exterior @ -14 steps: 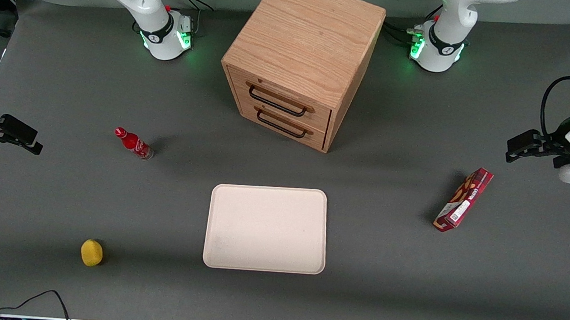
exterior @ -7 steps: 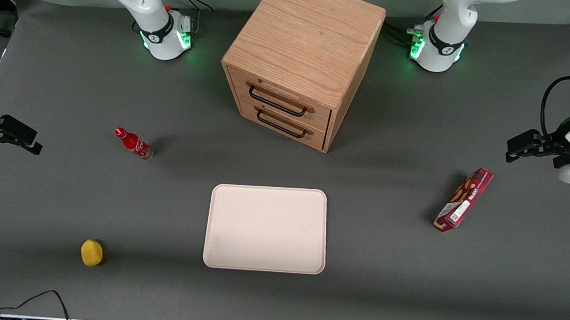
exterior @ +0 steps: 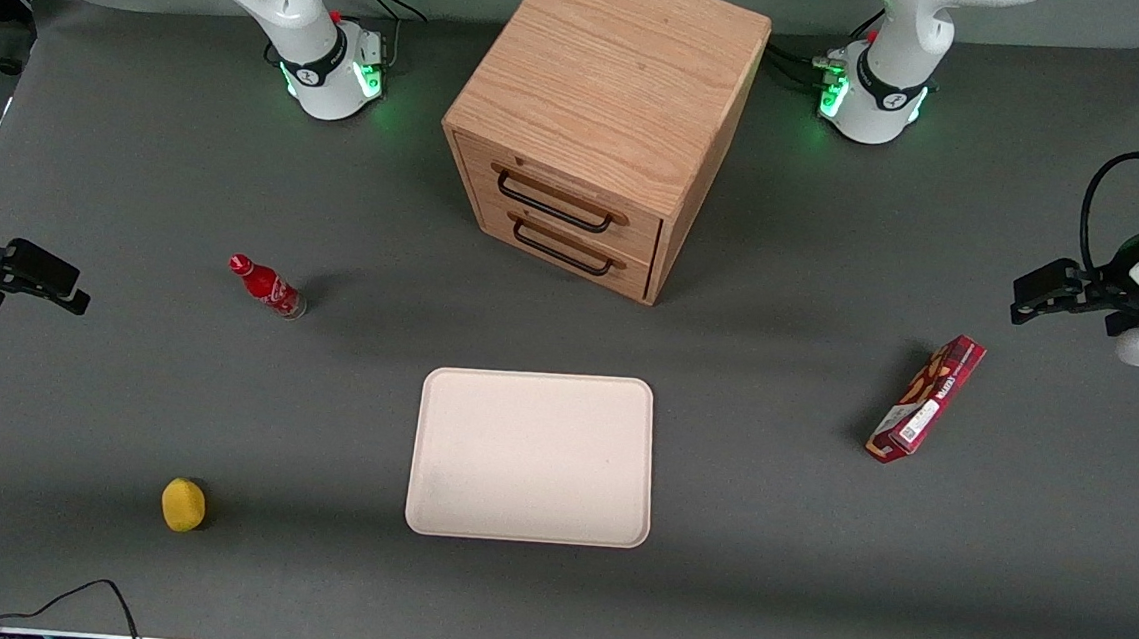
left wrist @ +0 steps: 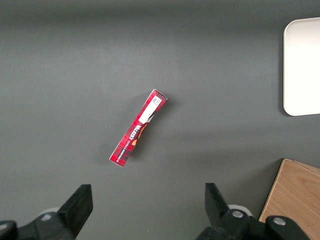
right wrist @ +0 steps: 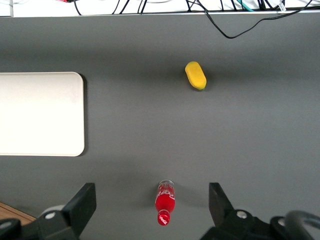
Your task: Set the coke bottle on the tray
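The coke bottle (exterior: 268, 287), small and red with a red cap, stands upright on the grey table toward the working arm's end. It is farther from the front camera than the pale cream-pink tray (exterior: 532, 455), which lies flat and empty mid-table. My right gripper (exterior: 51, 285) hovers open and empty at the working arm's edge of the table, well apart from the bottle. In the right wrist view the bottle (right wrist: 165, 202) shows between the spread fingers of the gripper (right wrist: 152, 205), far below them, and the tray (right wrist: 40, 114) shows too.
A wooden drawer cabinet (exterior: 603, 121) with both drawers shut stands farther from the front camera than the tray. A yellow lemon-like object (exterior: 183, 504) lies nearer the camera than the bottle. A red snack box (exterior: 927, 398) lies toward the parked arm's end.
My right gripper has shifted very slightly at the table's edge. The bottle, tray and other things have not moved.
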You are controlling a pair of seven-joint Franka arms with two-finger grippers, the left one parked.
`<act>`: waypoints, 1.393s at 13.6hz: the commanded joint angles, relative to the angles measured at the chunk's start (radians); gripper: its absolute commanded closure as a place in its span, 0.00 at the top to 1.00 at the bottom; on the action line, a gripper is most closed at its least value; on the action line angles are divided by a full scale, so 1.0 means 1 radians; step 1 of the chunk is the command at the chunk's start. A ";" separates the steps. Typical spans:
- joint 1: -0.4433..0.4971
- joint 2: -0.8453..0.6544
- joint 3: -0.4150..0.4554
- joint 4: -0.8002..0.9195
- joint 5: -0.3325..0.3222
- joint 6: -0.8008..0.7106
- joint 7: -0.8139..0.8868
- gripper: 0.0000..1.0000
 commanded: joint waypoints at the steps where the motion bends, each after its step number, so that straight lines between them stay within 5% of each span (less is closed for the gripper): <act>1: -0.005 -0.017 0.002 -0.022 0.011 -0.010 -0.006 1.00; 13: -0.017 -0.003 0.007 -0.038 0.015 -0.016 -0.021 1.00; 19: -0.011 -0.032 0.033 -0.244 0.020 0.099 -0.021 1.00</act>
